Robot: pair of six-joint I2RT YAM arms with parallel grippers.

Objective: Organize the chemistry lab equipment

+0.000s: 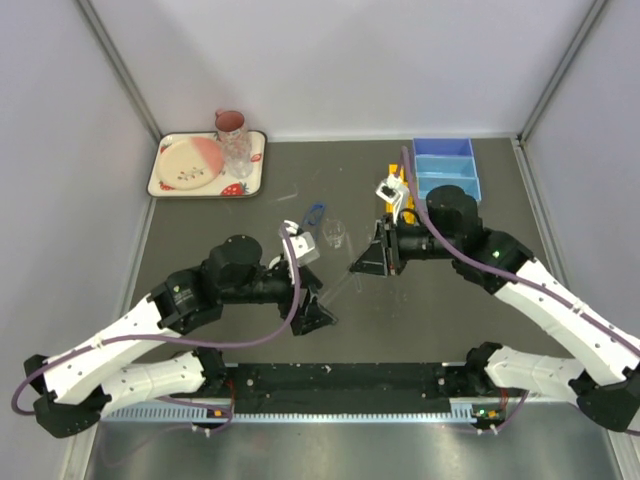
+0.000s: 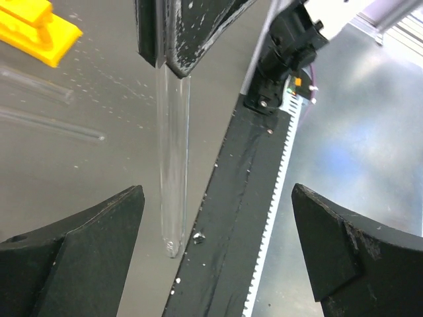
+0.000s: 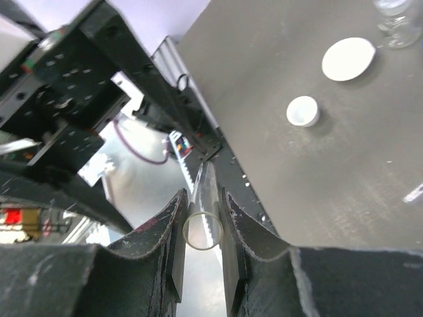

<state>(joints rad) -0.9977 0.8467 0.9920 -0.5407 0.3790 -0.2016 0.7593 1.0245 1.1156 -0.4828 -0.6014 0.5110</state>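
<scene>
Sorting barely begun, I judge: my right end effector [image 3: 201, 206] pinches one tube [image 2: 173, 165] over the near tabletop [image 1: 430, 315], its closed end between the wide-spread fingers of my left end effector [image 2: 218, 191], which holds nothing; loose tubes [image 2: 49, 125], dishes [image 3: 348, 59], beaker [image 1: 335, 235] and goggles [image 1: 313, 212] lie scattered mid-tabletop; the rack [image 2: 36, 30] stands by the right arm; the blue tray [image 1: 445, 157] beyond shows nothing inside; nearly everything is left to place; the surface is dark grey, scuffed and white-flecked; pale walls close three sides, with metal posts in the far corners.
</scene>
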